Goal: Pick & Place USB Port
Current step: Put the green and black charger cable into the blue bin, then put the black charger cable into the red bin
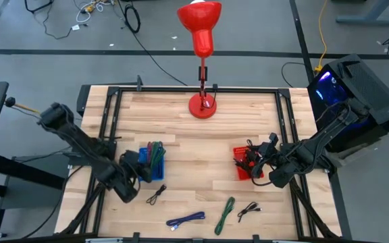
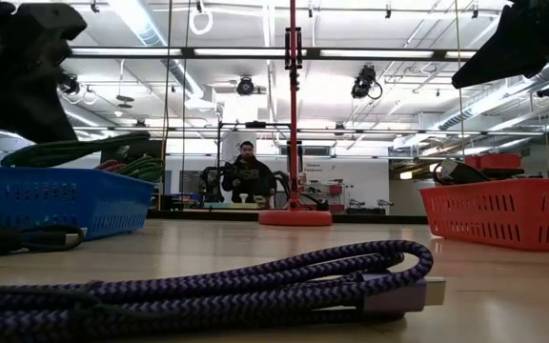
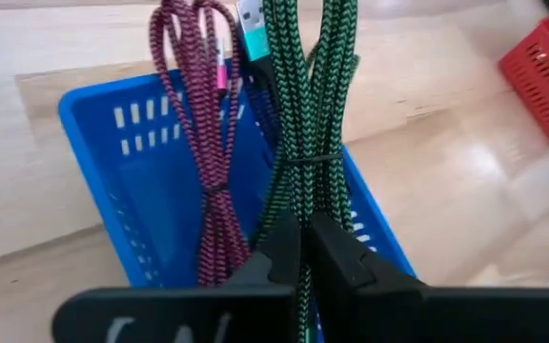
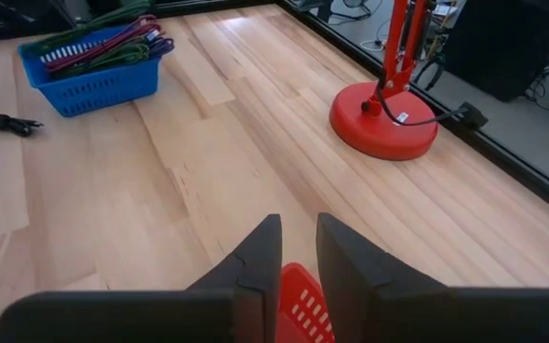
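Note:
My left gripper (image 3: 303, 243) (image 1: 135, 165) is at the blue basket's (image 3: 112, 124) (image 1: 150, 175) left side, shut on a tied green braided cable bundle (image 3: 313, 86) (image 1: 157, 156). The bundle reaches out over the basket, and a maroon cable (image 3: 198, 114) lies in the basket beside it. In the low view the green cable (image 2: 74, 148) shows above the blue basket's rim (image 2: 55, 200). My right gripper (image 4: 298, 238) (image 1: 261, 162) hovers over the red basket (image 4: 303, 305) (image 1: 242, 172). It is open by a narrow gap, with nothing between its fingers. My left gripper pinches the green cable bundle between its two fingers at its near end (image 3: 300, 224), just behind the tie (image 3: 303, 157). The fingers come slanting down from the table's left and lie along the bundle. The bundle stretches forward over the blue basket. Whether its far end rests there, I cannot tell.
Loose cables lie on the near part of the table: a black one (image 1: 155, 196), a purple one (image 1: 185, 219) (image 2: 255, 276), a green one (image 1: 224, 214) and another black one (image 1: 248, 210). A red lamp base (image 1: 202, 106) (image 4: 384, 119) stands at the far edge. A person (image 2: 246, 171) sits far behind.

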